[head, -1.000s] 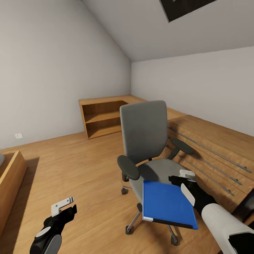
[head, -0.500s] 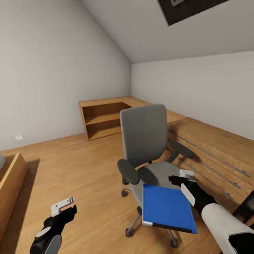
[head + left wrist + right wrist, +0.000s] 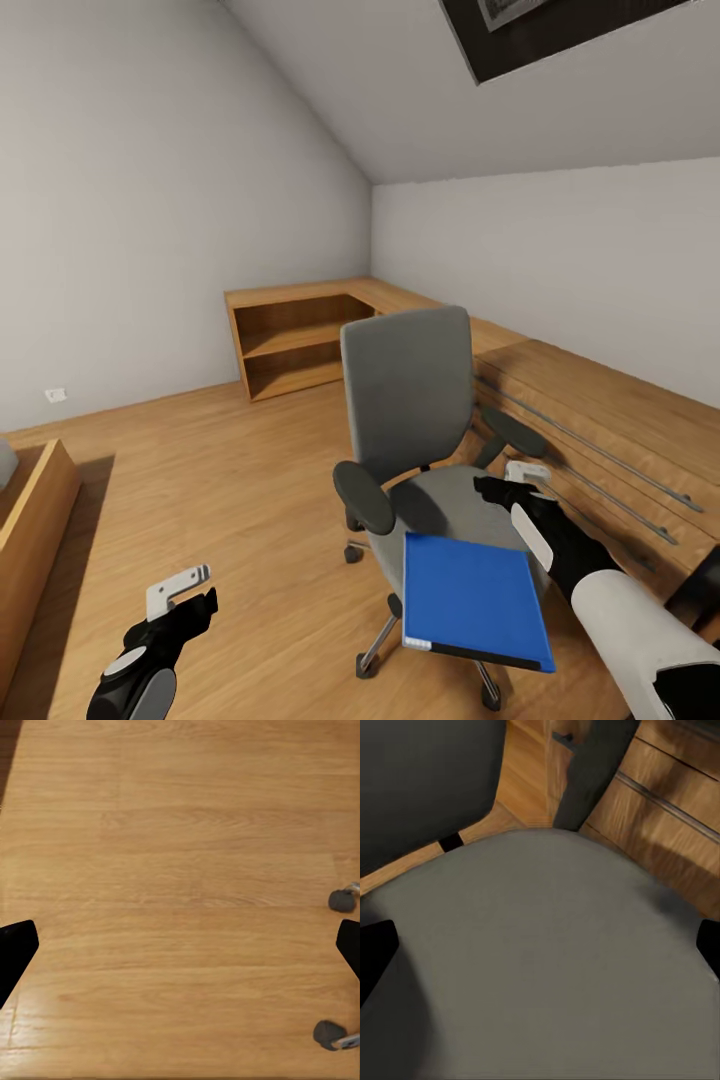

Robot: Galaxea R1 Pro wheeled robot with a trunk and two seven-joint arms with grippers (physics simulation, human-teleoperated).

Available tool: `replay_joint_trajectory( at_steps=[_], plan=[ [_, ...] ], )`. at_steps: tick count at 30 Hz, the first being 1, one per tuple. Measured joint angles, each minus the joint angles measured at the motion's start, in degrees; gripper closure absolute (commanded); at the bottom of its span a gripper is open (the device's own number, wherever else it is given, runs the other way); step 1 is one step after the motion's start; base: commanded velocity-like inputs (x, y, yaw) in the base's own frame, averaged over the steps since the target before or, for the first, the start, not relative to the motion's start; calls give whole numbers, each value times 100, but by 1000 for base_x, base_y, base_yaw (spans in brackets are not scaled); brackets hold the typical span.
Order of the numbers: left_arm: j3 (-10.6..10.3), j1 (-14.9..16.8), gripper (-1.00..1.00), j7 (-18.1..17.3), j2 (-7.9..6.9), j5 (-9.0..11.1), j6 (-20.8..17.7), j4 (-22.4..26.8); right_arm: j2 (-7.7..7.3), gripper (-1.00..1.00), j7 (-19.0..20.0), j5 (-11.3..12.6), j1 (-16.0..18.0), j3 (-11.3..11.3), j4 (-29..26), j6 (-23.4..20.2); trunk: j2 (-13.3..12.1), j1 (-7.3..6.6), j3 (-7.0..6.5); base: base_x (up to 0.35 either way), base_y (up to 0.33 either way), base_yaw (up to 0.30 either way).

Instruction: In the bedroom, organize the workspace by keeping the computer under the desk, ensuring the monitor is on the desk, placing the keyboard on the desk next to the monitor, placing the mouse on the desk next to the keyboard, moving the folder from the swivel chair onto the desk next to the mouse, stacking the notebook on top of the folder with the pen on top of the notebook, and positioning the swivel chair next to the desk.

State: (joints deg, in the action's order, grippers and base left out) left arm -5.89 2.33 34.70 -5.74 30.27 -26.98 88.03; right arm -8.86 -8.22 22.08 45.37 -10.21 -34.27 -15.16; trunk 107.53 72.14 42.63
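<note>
A grey swivel chair [image 3: 405, 380] stands on the wooden floor in the head view. A blue folder [image 3: 470, 595] lies on the front of its seat and overhangs the near edge. My right gripper [image 3: 510, 480] hovers open over the right side of the seat, just beyond the folder and apart from it. In the right wrist view the grey seat [image 3: 547, 960] lies below the spread fingertips [image 3: 375, 952]. My left gripper [image 3: 185, 590] hangs open over bare floor to the chair's left. The left wrist view catches two chair casters [image 3: 341, 900].
A low wooden shelf unit [image 3: 295, 340] runs along the back wall into the corner. Wooden panels with metal rails [image 3: 600, 420] lie to the right of the chair. A wooden bed frame [image 3: 30, 520] stands at the left edge. Open floor lies between bed and chair.
The whole view has tilted up a little, so chair and folder sit lower in the picture. My right gripper has edged farther over the seat, away from the folder. The left gripper holds still.
</note>
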Motion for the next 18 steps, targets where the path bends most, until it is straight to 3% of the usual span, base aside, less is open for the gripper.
replay_joint_trajectory(
  at_steps=[8,12,15,18],
  plan=[
    [2,0,-100,0,0,0,0,-41,-79,-100,-1,6,-16,24,-566,-306,-321,-176,-144,0,0,0],
    [4,0,-100,-1,0,0,0,-45,-106,-100,-3,8,-67,103,-1051,-521,-322,-176,-144,0,0,0],
    [5,0,-100,-1,0,-6,3,-47,-115,-100,-16,8,-193,220,-1458,-728,-322,-176,-144,0,0,0],
    [5,0,-100,2,0,-12,12,-47,-111,-100,-42,10,-466,544,-1974,-998,-322,-176,-144,0,0,0]
  ],
)
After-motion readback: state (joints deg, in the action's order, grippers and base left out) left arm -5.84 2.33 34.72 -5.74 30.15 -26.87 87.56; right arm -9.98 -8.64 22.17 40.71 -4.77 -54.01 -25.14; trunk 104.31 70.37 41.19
